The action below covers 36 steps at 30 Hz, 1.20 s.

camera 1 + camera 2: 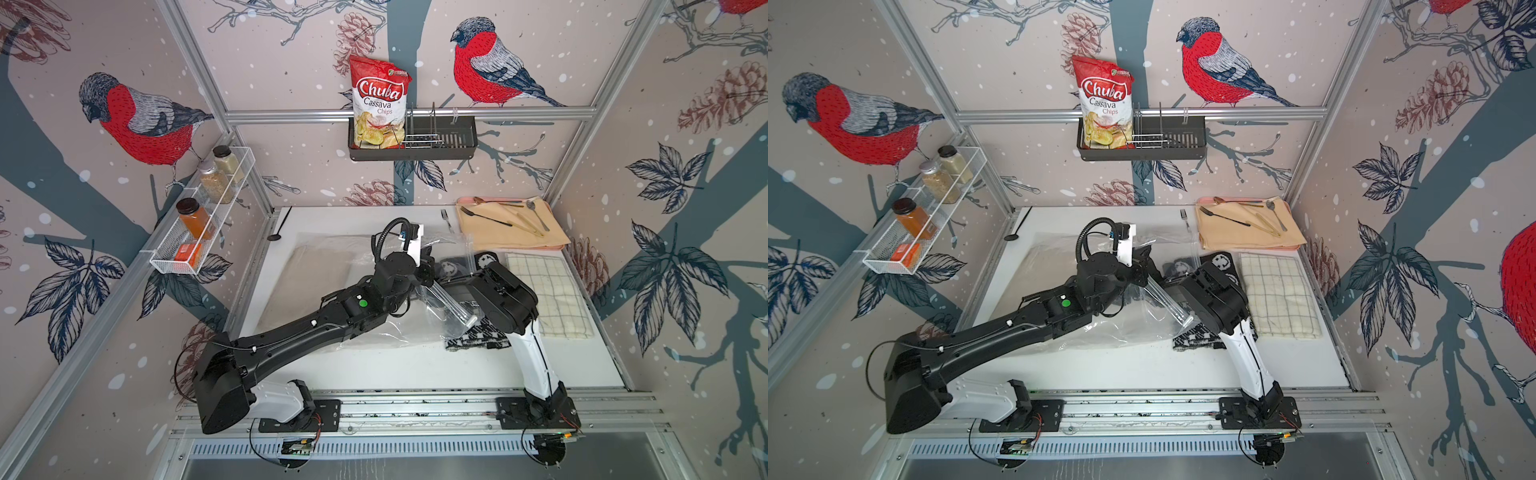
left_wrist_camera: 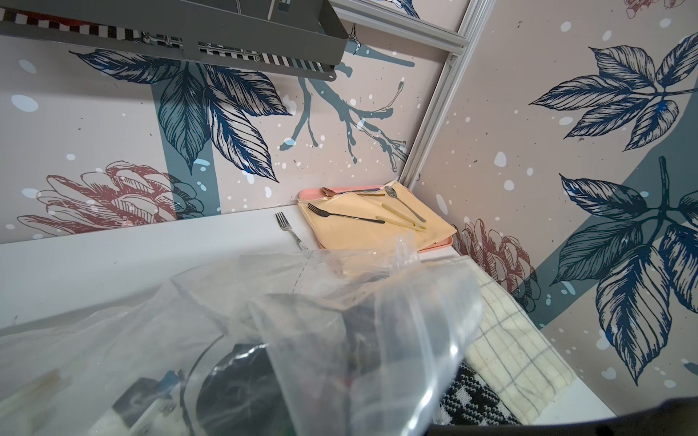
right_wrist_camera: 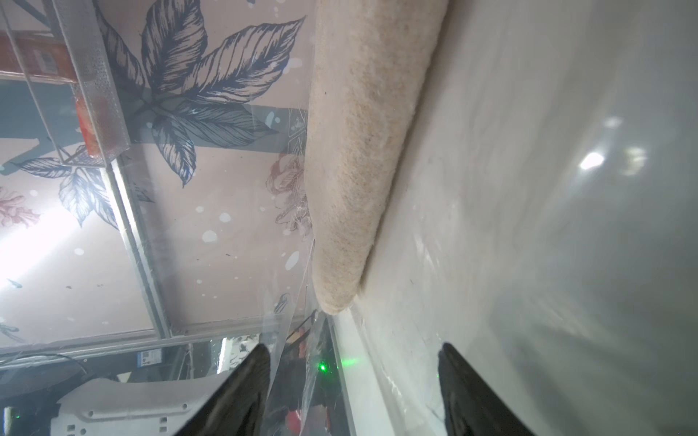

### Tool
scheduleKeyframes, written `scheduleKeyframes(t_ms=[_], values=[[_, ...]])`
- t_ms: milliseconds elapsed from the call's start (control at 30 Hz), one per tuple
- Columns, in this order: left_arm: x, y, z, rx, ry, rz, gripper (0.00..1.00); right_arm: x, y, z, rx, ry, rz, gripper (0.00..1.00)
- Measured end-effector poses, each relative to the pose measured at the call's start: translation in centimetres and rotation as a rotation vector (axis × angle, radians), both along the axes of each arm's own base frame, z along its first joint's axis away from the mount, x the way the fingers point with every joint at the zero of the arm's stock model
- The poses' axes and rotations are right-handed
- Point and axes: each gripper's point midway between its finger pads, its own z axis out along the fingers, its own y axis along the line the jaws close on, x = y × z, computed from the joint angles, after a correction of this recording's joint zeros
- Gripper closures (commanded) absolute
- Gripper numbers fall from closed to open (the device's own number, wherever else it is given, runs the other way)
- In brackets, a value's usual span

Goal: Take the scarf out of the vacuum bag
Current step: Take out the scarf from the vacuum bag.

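Right pincer (image 3: 355,392) spread, vacuum bag (image 1: 446,320) film between, beige cloth (image 3: 359,151) ahead

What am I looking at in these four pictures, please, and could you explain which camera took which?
This is a two-armed tabletop robot; each arm ends in a two-fingered gripper. Two pictures come from a stereo camera overhead and show nearly the same scene. The other two come from a camera on each wrist.

On the white table lies a clear vacuum bag with a beige cloth inside. Also on the table are a black-and-white knitted cloth, a checked towel, a loose fork and a pink tray holding a yellow cloth and cutlery.

The left gripper is shut and seems to pinch the bag's lifted mouth. The right gripper, seen in its wrist view, points into the bag with jaws apart, holding nothing.
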Motion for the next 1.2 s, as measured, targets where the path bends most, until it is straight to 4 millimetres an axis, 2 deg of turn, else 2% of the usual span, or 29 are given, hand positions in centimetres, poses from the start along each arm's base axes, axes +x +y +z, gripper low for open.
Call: scheduleKeyframes(t_ms=[200,367,433,800,1200], values=[[-0.5,-0.3,1.2,0.001,-0.031,0.013,1.0,0.8,1.4,-0.3,-0.062,-0.048,-0.005,0.28],[-1.3,-0.8,2.1,0.015,-0.063,0.016,1.0,1.2,2.0,-2.2,-0.145,-0.062,-0.015,0.28],[-1.3,-0.7,2.4,0.018,-0.071,0.025,1.0,1.4,2.2,-2.4,-0.149,-0.066,-0.012,0.28],[-1.9,-1.0,3.2,0.036,-0.101,0.024,1.0,1.6,3.8,-2.5,-0.135,-0.074,-0.029,0.26],[-2.6,-1.6,4.4,0.02,-0.119,0.017,1.0,3.1,5.0,-2.5,-0.166,-0.055,-0.1,0.25]])
